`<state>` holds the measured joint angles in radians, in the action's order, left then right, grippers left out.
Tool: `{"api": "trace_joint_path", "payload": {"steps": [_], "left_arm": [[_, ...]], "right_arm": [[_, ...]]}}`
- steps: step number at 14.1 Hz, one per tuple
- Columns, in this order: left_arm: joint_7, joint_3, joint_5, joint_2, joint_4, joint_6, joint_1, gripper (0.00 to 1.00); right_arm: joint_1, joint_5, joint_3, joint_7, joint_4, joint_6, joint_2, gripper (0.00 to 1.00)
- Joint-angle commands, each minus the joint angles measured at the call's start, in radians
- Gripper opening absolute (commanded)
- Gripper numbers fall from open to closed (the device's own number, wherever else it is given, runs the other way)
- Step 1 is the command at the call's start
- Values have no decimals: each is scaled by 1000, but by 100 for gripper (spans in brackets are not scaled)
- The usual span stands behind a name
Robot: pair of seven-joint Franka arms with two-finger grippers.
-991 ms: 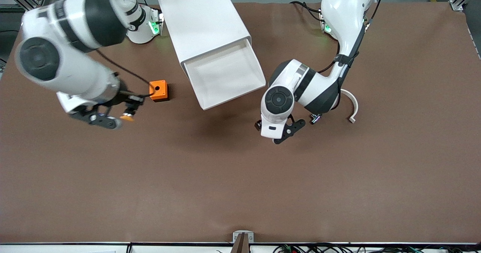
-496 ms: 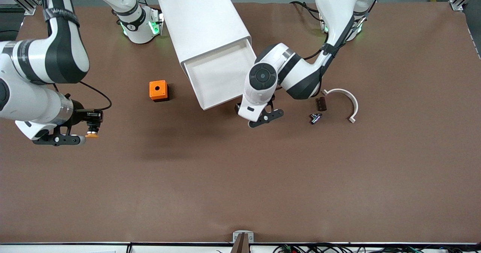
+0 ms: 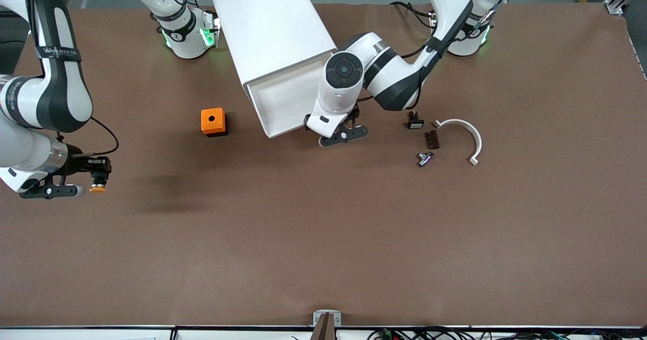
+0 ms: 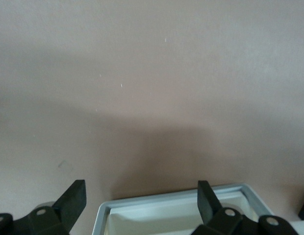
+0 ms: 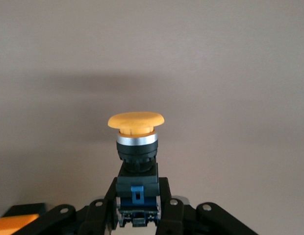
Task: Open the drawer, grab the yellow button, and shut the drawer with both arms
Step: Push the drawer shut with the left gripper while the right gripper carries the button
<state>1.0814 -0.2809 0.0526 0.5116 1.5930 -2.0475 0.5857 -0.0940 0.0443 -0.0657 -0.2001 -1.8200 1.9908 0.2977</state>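
Observation:
The drawer (image 3: 283, 96) stands pulled out of the top of the white cabinet (image 3: 273, 27), and its tray shows nothing inside. My left gripper (image 3: 334, 132) is open at the drawer's front corner. In the left wrist view its black fingers (image 4: 73, 198) straddle the front rim of the drawer (image 4: 176, 203). My right gripper (image 3: 96, 177) hangs over bare table at the right arm's end, shut on the button (image 3: 97, 189). In the right wrist view the button (image 5: 136, 147) sticks out of the right gripper (image 5: 137, 208), held by its black-and-blue body, orange-yellow cap outward.
An orange cube with a hole (image 3: 213, 122) sits on the table beside the cabinet. Toward the left arm's end lie a small black part with a white face (image 3: 414, 123), a brown piece (image 3: 431, 139), a small metal part (image 3: 424, 158) and a white curved strip (image 3: 467, 135).
My right gripper carried the button away from the orange cube toward the right arm's end of the table. My left gripper moved from the table near the small parts up to the drawer's front.

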Motion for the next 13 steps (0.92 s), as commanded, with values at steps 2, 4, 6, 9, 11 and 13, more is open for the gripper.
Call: {"api": "trace_joint_path", "payload": {"steps": [2, 4, 6, 9, 11, 13], "left_arm": [[-6, -58, 26, -27, 68, -28, -12, 100], [0, -72, 47, -24, 70, -39, -3, 100], [5, -90, 55, -24, 77, -39, 3, 100], [41, -125, 55, -24, 79, -40, 5, 100], [64, -136, 53, -27, 91, -42, 16, 100], [92, -136, 53, -27, 97, -42, 37, 100]], "right_arm": [[-87, 22, 20, -73, -85, 135, 27, 2], [-108, 22, 18, -78, -126, 238, 76, 3], [-116, 22, 18, -78, -142, 319, 133, 6], [-115, 22, 18, -78, -147, 324, 175, 5], [-118, 22, 18, -78, -147, 336, 208, 8], [-122, 22, 18, -78, -151, 350, 221, 9]]}}
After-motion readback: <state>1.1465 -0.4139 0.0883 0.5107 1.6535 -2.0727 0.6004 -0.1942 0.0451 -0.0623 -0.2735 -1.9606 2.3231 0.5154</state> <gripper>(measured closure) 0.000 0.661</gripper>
